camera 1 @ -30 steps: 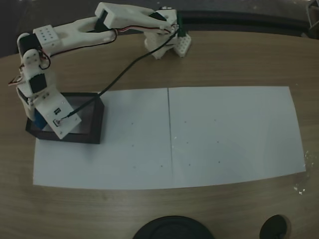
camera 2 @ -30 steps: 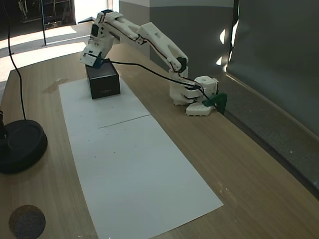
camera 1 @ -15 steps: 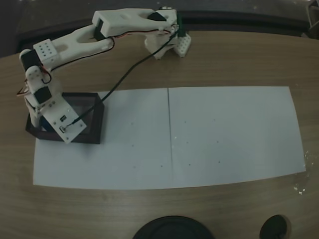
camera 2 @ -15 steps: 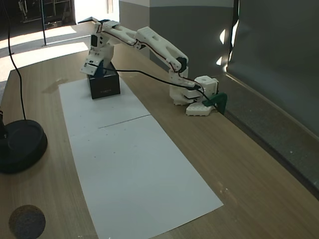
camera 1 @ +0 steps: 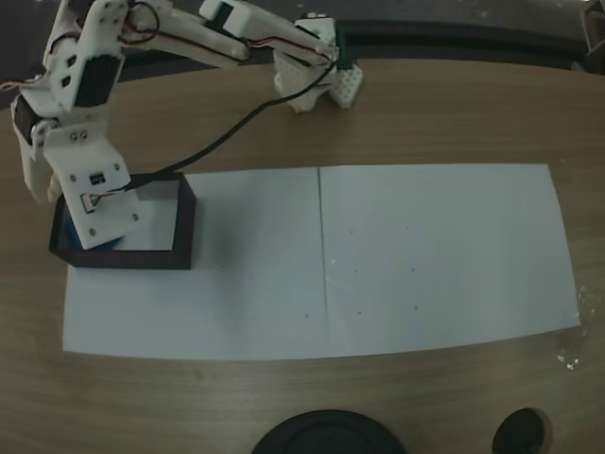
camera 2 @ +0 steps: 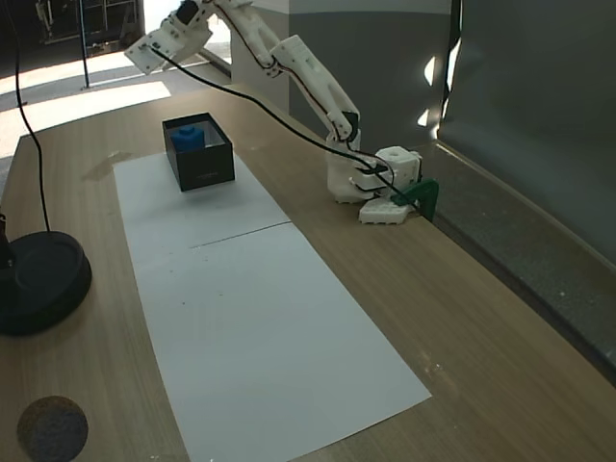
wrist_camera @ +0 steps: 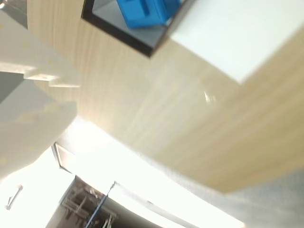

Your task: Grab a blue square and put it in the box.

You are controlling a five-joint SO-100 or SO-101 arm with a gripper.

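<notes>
Inside the box (camera 2: 199,164), at its 10 o'clock corner, sits the blue square (camera 2: 190,138); the pincer (camera 2: 144,53) hangs above, all but shut.

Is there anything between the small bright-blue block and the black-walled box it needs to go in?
Nothing visible stands in the way: the small bright-blue block already sits inside the black-walled open box, on its white floor. The wrist view shows the block there too. The white gripper is raised above the table, apart from both.

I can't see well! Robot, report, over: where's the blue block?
End effector raised above box, grip nearly shut. Block inside box. Nothing in the way.
</notes>
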